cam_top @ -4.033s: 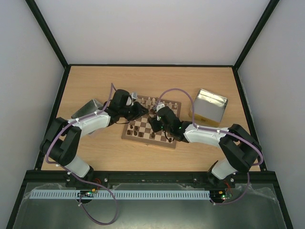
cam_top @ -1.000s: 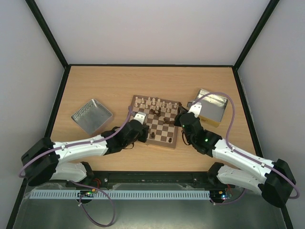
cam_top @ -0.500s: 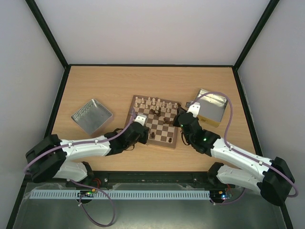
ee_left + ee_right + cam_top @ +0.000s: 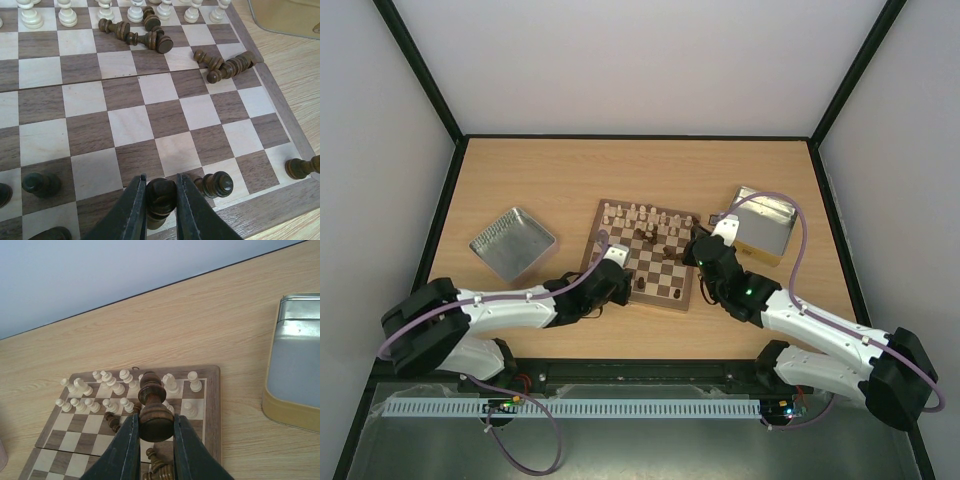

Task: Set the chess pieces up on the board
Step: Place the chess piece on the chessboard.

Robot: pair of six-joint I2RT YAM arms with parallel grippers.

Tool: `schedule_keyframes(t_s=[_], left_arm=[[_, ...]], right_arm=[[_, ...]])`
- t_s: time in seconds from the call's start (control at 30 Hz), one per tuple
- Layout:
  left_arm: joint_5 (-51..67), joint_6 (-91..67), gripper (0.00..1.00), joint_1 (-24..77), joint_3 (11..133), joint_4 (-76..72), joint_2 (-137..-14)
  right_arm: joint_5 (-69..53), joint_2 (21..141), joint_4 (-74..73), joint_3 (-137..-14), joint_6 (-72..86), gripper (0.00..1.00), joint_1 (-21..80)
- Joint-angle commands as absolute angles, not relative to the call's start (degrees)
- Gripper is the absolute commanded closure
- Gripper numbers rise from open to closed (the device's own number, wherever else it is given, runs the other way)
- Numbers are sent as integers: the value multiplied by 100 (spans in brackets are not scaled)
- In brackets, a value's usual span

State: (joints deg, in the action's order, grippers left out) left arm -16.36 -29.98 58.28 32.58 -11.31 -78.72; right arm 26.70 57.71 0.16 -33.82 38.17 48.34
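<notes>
Tin (image 4: 512, 243) lies right of the board (image 4: 665, 272). Left gripper (image 4: 160, 182), arm stretched low, is clamped on an upright dark piece (image 4: 160, 196) at the board's near edge. Cream pieces (image 4: 65, 14) stand along the far rows; toppled dark pieces (image 4: 152, 39) lie midboard. Right gripper (image 4: 153, 427), by the board's right edge, pinches a tall dark piece (image 4: 151, 407).

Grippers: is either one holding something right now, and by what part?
Both. The left gripper pinches a dark piece near its top, standing on the board. The right gripper clamps another dark piece by its wide rounded end.
</notes>
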Motion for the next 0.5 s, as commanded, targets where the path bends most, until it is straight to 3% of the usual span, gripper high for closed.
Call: schedule_keyframes(t_s=[0.0,0.47], left_arm=[[-1714,-3018,91,5867,3209,-1336,-7985],[-1741,-3001,81,5871,3299,-1223,-7976]], right_arm=[[2796,5801,-10,-3343,3930,90,4816],[2786,5759,-18,-3326,3955,90,4816]])
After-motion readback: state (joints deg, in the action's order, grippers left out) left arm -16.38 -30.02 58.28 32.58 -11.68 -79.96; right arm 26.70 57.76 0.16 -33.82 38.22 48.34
